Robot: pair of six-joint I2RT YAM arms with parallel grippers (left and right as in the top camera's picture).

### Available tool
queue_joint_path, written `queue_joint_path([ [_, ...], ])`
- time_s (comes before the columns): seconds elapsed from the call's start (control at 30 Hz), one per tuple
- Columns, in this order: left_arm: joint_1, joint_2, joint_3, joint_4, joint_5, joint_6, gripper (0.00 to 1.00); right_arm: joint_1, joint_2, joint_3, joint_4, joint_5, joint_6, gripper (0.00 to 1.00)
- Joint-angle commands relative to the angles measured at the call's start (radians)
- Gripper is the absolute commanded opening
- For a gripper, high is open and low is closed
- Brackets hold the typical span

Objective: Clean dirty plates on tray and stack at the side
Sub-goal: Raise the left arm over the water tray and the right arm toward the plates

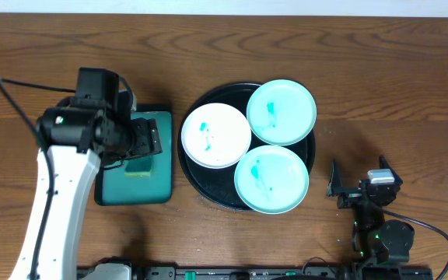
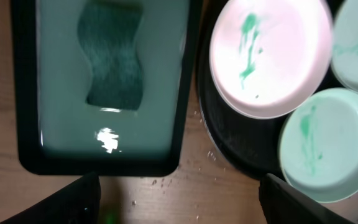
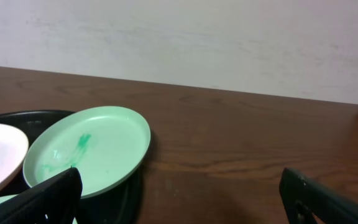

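Left claw [image 2: 179, 208] and right claw [image 3: 185, 205] both gape empty; 3 smeared plates [image 1: 215, 134] sit on the black tray [image 1: 194, 183].

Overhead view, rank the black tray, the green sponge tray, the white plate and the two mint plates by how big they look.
1. black tray
2. green sponge tray, partly hidden under the left arm
3. white plate, upper mint plate and lower mint plate: these look alike, so no ranking.

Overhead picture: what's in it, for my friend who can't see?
Three smeared plates, one white and two mint green, crowd a round black tray on a wooden table. The left gripper hangs over a green sponge tray; the right gripper rests aside.
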Motion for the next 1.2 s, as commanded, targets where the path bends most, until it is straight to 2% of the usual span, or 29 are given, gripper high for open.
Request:
queue_joint_path([
  [0.0, 0.005, 0.032, 0.023, -0.029, 0.005, -0.032, 0.82, 0.011, -0.005, -0.001, -0.005, 0.005, -0.013, 0.99],
  [0.43, 0.005, 0.055, 0.023, -0.030, 0.005, -0.034, 0.82, 0.011, -0.005, -0.001, 0.008, 0.005, -0.013, 0.99],
  [0.6, 0.005, 0.055, 0.023, -0.028, 0.004, -0.034, 0.82, 0.011, -0.005, -0.001, 0.064, 0.003, -0.007, 0.99],
  [0.77, 0.005, 0.055, 0.023, -0.027, 0.004, -0.034, 0.82, 0.011, -0.005, -0.001, 0.132, -0.185, 0.122, 0.99],
  [0.9, 0.005, 0.055, 0.023, -0.020, 0.004, -0.034, 0.82, 0.011, -0.005, 0.002, 0.299, -0.428, 0.122, 0.99],
  [0.97, 0.005, 0.055, 0.023, -0.012, 0.004, -0.034, 0.82, 0.011, -0.005, 0.022, 0.377, -0.487, 0.117, 0.99],
  [1.03, 0.005, 0.055, 0.023, -0.004, 0.004, -0.034, 0.82, 0.011, 0.000, 0.073, 0.361, -0.500, 0.117, 0.99],
  [1.17, 0.005, 0.055, 0.023, 0.002, 0.004, -0.034, 0.82, 0.011, 0.072, 0.240, 0.173, -0.477, 0.075, 0.99],
])
